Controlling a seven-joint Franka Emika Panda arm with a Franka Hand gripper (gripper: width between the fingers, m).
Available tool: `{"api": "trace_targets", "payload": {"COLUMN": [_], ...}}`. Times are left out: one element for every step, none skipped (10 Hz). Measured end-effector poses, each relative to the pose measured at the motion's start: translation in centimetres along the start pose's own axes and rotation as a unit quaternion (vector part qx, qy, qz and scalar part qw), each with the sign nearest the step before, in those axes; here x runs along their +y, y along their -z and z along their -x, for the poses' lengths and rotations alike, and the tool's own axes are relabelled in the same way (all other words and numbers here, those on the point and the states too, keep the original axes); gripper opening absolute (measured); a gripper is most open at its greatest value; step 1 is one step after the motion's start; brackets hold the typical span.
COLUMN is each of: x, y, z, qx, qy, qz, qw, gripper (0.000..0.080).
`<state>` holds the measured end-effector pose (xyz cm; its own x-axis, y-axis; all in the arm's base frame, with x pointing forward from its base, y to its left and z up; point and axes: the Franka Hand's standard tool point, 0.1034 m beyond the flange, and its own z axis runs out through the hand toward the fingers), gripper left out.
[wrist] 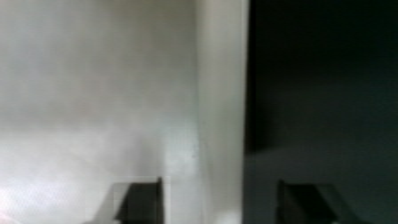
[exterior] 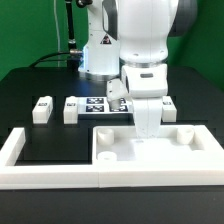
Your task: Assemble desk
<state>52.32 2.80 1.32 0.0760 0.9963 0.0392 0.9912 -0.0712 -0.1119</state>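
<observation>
The end effector [exterior: 147, 133] stands open over the wide white plastic rimmed tabletop [exterior: 150, 160]. Its fingers [wrist: 139, 202] are on both sides of the rim [wrist: 222, 100] and do not touch it. Three short white square legs stand apart on the black bench [exterior: 30, 85].

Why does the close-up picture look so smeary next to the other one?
Wrist view: out of focus all over; the tabletop is a grey-white blur, its rim a pale band, and the gripper only two dark smudges. Exterior view: sharper and evenly lit, the white legs bright against the black table, their tags slightly soft.
</observation>
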Motion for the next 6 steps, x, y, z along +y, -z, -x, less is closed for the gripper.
{"api": "trace_targets", "payload": {"x": [0.00, 0.00, 0.00, 0.00, 0.00, -0.01], "y": [0.00, 0.00, 0.00, -0.01, -0.01, -0.02], "z": [0.00, 0.01, 0.01, 0.01, 0.02, 0.03], "qx": [0.000, 0.000, 0.000, 0.000, 0.000, 0.000], "qy": [0.000, 0.000, 0.000, 0.000, 0.000, 0.000], "qz": [0.000, 0.000, 0.000, 0.000, 0.000, 0.000], "qw": [1.000, 1.000, 1.000, 1.000, 1.000, 1.000], "gripper": [0.0499, 0.0600, 0.0600, 0.0641, 0.0648, 0.0648]}}
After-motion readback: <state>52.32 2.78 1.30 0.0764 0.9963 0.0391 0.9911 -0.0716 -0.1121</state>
